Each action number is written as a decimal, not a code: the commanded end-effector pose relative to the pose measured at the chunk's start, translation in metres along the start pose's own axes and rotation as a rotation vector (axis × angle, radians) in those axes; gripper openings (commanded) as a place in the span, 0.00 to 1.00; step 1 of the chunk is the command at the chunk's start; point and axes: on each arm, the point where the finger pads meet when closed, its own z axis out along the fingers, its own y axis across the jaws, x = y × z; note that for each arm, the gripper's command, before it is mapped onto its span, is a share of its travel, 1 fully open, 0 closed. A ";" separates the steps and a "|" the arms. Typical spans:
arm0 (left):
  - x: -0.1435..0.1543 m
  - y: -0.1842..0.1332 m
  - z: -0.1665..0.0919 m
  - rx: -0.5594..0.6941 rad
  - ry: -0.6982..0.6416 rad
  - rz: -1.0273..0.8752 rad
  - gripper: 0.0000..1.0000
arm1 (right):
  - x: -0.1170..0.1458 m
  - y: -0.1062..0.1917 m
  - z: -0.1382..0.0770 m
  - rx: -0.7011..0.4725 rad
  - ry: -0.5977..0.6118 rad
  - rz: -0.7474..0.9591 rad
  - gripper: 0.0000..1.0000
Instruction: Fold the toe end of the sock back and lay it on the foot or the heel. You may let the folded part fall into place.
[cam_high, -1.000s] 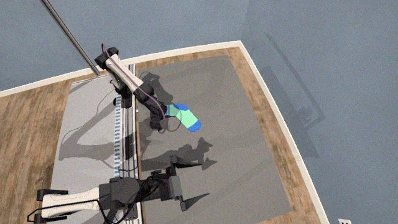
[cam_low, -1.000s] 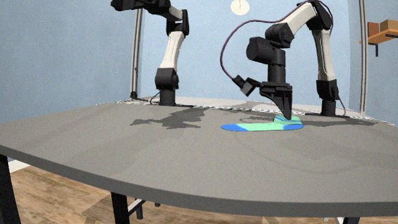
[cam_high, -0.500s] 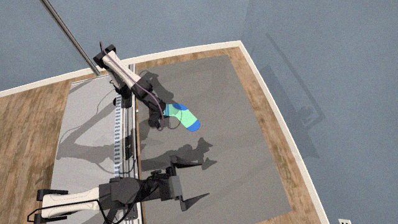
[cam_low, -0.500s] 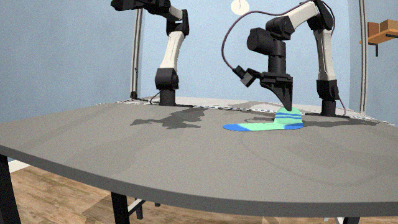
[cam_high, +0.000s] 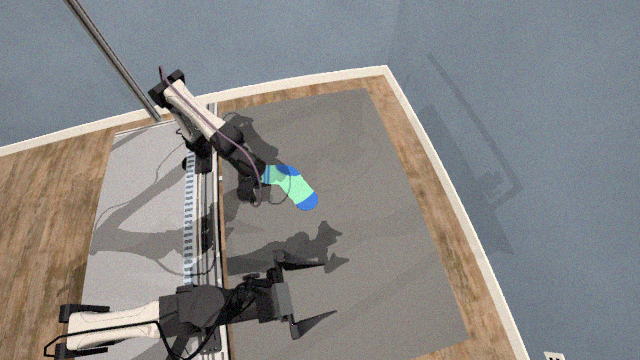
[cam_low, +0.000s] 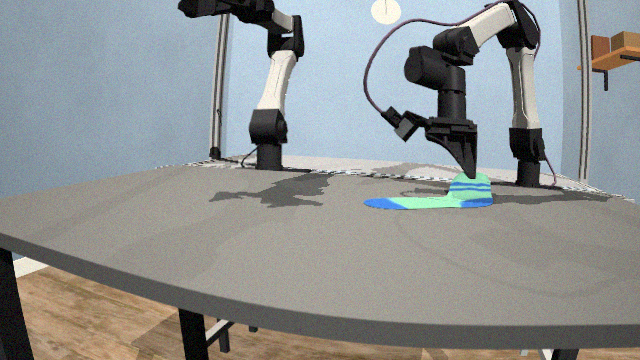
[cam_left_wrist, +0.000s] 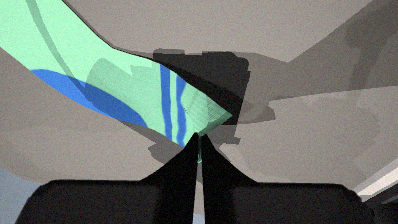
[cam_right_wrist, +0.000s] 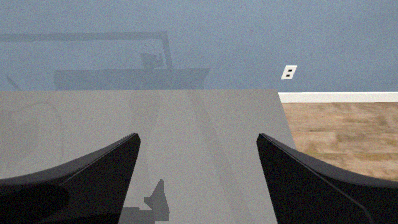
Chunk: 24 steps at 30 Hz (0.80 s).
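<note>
- You have a grey worktop (cam_high: 380, 225) (cam_low: 300, 260) (cam_left_wrist: 320, 120) (cam_right_wrist: 215, 115) with two arms mounted along one long edge; the exterior view looks across it from the opposite edge.
- Your sock (cam_high: 295, 186) (cam_low: 430, 202) (cam_left_wrist: 125, 70) is mint green with a blue toe end (cam_high: 308, 201) (cam_low: 384, 203), a blue heel (cam_high: 289, 170) (cam_low: 476, 202) (cam_left_wrist: 90, 97) and blue stripes near its cuff (cam_high: 265, 173) (cam_low: 470, 178) (cam_left_wrist: 202, 112).
- It lies on the left half of the worktop, nearer the arms' edge than the opposite edge, and well apart from both far corners.
- The toe end is flat and unfolded, pointing away from the arms' edge and slanting toward the right arm's side.
- Your left gripper (cam_high: 263, 176) (cam_low: 472, 176) (cam_left_wrist: 200, 135) points down at the cuff, its fingers pinched narrow on the cuff fabric.
- The cuff and striped leg are raised above the surface, sloping up from the heel to the fingertips, while the foot rests on the worktop.
- Your right gripper (cam_high: 330, 287) (cam_low: 188, 8) (cam_right_wrist: 198, 136) is spread wide with nothing between its fingers. It hangs above the right part of the worktop, well apart from the sock, pointing toward the edge opposite the arms.
</note>
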 end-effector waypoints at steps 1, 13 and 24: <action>0.003 0.009 -0.006 -0.040 -0.046 -0.003 0.02 | -0.007 0.002 -0.001 -0.005 -0.020 -0.002 1.00; 0.022 0.004 -0.005 -0.040 -0.045 -0.001 0.02 | -0.007 0.002 -0.001 -0.005 -0.020 -0.002 1.00; 0.045 0.000 -0.005 -0.043 -0.044 0.000 0.02 | -0.007 0.002 -0.001 -0.005 -0.020 -0.002 1.00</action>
